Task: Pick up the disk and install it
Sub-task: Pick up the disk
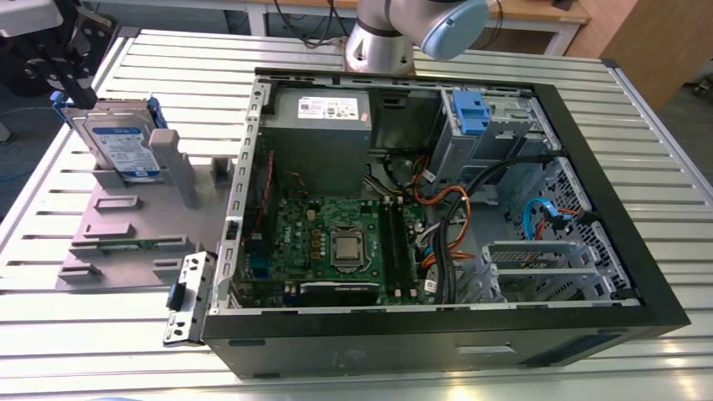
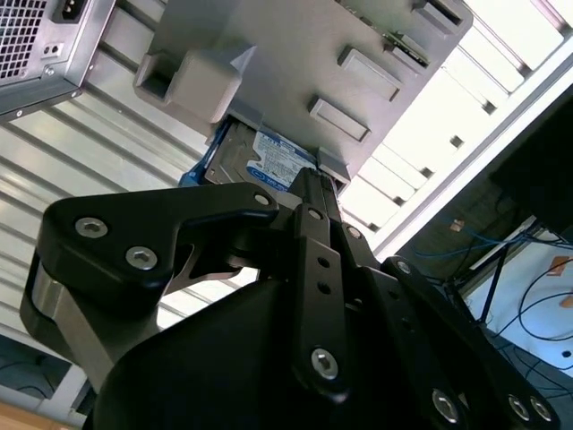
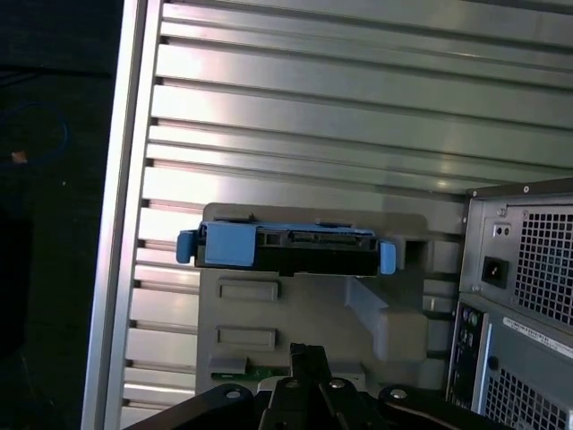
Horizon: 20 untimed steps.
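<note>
We observe disk (image 1: 120, 142) upright in grey fixture (image 1: 123, 225) on slatted aluminium table (image 1: 468, 50), at exterior view's left of open computer case (image 1: 624, 180). Gripper (image 3: 309, 351) pressed together, empty, near disk top edge. Wooden furniture (image 1: 652, 38) beyond table.

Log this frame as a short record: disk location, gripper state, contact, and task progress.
disk: the disk stands upright in the grey holder, at the exterior view's left
computer case: the computer case lies open beside the holder, and the disk is outside it
gripper: the gripper is shut and empty, close to the disk
contact: none; a gap shows in the first wrist view
progress: disk not yet picked up
</note>
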Each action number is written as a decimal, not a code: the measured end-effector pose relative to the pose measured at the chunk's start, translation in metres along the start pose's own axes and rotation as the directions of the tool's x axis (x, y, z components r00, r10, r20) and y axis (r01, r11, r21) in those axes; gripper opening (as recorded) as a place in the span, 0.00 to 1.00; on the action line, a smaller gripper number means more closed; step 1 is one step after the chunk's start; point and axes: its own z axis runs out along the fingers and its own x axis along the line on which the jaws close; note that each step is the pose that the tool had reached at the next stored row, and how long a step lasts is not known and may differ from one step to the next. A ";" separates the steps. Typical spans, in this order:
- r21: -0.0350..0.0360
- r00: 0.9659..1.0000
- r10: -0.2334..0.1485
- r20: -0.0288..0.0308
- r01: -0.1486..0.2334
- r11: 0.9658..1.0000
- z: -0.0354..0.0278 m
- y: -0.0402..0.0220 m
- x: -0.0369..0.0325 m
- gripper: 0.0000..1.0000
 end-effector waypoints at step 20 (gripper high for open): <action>-0.001 0.999 -0.039 0.001 0.039 0.999 0.0000 0.0000 0.0000 0.11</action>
